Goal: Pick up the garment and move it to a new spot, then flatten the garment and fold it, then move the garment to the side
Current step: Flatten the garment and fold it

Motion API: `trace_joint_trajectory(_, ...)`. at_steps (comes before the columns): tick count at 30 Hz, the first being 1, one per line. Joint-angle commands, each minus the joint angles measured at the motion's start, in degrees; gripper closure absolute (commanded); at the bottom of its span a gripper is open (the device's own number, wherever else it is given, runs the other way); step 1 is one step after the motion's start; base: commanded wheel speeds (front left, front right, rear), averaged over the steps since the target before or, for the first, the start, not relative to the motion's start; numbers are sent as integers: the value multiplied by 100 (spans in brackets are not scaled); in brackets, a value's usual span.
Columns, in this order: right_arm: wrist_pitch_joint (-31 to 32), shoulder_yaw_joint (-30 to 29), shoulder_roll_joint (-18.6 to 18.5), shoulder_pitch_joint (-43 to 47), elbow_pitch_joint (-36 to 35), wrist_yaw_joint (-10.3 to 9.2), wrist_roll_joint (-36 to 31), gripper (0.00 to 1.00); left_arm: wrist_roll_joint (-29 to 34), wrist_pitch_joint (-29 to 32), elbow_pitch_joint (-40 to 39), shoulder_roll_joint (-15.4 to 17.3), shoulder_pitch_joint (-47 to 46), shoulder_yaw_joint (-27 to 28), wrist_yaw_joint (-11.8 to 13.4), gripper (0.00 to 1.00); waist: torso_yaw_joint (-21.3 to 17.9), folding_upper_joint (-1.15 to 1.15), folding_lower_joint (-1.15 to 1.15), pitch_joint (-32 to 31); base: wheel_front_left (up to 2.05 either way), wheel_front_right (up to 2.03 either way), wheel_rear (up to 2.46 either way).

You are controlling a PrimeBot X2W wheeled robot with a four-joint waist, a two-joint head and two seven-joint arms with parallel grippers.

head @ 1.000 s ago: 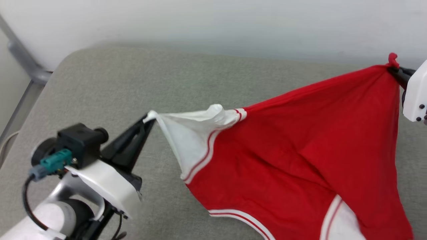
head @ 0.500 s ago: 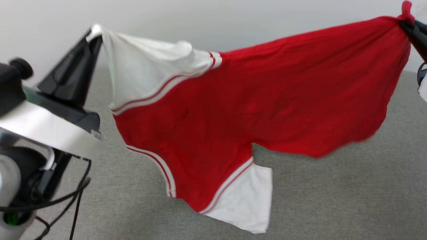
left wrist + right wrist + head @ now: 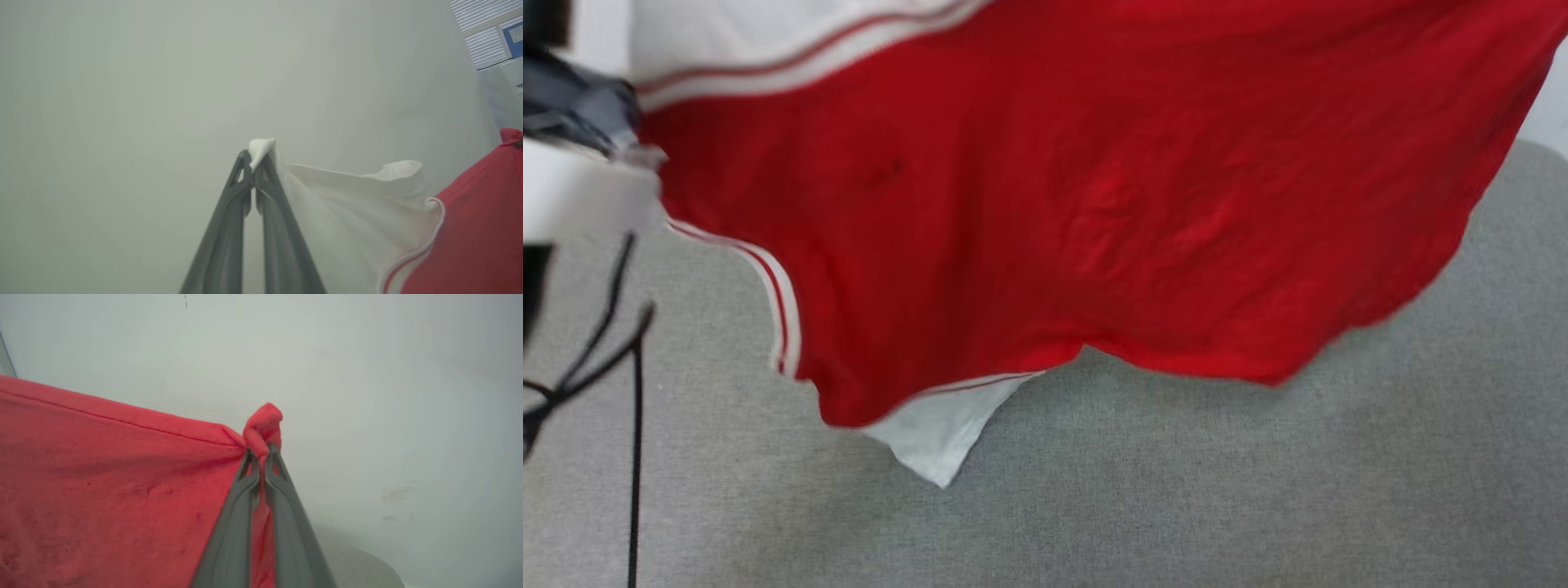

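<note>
Your head cam looks fwd & down, very close on the garment [image 3: 1094, 204], grey cushion [image 3: 1217, 490] below it. L wrist cam looks along the left pincer [image 3: 254, 157] at a pale wall [image 3: 122, 81]; R wrist cam along the right pincer [image 3: 261, 453], also at pale wall. All 3 views share the garment

Left gripper [image 3: 254, 163]: fingers pinched on a white sleeve tip.
Garment [image 3: 367, 212]: white sleeve, red body at right.
Backdrop: plain pale wall [image 3: 122, 102].

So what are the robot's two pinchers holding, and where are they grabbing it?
Both hold the garment. The left gripper pinches the tip of a white sleeve; the right gripper pinches a bunched red corner.
</note>
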Motion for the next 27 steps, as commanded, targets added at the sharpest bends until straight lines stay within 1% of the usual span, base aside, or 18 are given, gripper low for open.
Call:
trace_joint_trajectory(1, -10, -57, 66, -109, -52, -6, -32, 100, 51, 24, 48, 41, -183, 41, -38, 100, -36, 0, 0, 135, 0, 0, 0)
trace_joint_trajectory(6, -20, -171, 201, -387, -188, -6, -193, 100, 145, 130, 296, 163, -867, 110, -272, 100, -100, 0, 0, 544, 0, 0, 0)
trace_joint_trajectory(10, -64, -208, 215, -764, -141, -6, -340, 100, 243, 256, 628, 239, -1548, 63, -596, 100, -127, 0, 0, 994, 0, 0, 0)
trace_joint_trajectory(12, -97, -157, 222, -960, -20, -6, -407, 100, 224, 329, 887, 224, -1913, 25, -786, 100, -144, 0, 0, 1208, 0, 0, 0)
trace_joint_trajectory(14, -167, -91, 139, -1232, 164, -7, -532, 100, 264, 336, 1187, 196, -2376, 17, -979, 100, -144, 0, 0, 1432, 0, 0, 0)
trace_joint_trajectory(17, -292, 36, 68, -1701, 520, -8, -642, 100, 442, 302, 1743, 87, -3101, -81, -1269, 100, -123, 0, 0, 1798, 0, 0, 0)
trace_joint_trajectory(20, -556, 105, 68, -2280, 989, -8, -822, 100, 700, 260, 2434, -87, -3888, -268, -1562, 100, -106, 0, 0, 2130, 0, 0, 0)
trace_joint_trajectory(23, -941, 217, 60, -2915, 1574, -9, -1074, 100, 1035, 129, 3240, -302, -4694, -444, -1731, 100, -98, 0, 0, 2410, 0, 0, 0)
trace_joint_trajectory(27, -1487, 279, 182, -3770, 2404, -10, -1420, 100, 1476, -205, 4334, -611, -5701, -685, -1887, 100, -99, 0, 0, 2771, 0, 0, 0)
